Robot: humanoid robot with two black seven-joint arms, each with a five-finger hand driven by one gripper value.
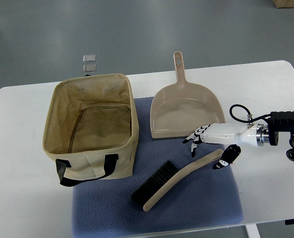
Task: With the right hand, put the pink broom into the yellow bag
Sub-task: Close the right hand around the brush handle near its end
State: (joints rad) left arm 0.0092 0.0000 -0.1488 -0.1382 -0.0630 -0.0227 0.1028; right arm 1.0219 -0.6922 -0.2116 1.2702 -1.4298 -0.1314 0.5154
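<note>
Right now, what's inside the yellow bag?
Nothing loose shows inside the yellow bag: only its lining and a zipped pocket. Whatever the pocket holds is hidden. The broom lies outside on the blue mat.

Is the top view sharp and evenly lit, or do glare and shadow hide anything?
Top view: sharp and evenly lit, no glare; soft shadow only inside the bag and under the broom; the right hand above the broom handle shows no motion blur.

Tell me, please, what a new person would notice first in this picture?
The open yellow bag stands at the left on the blue mat. The right hand, fingers open, hovers over the handle end of the pink broom, which lies diagonally on the mat. The dustpan lies behind them.
</note>
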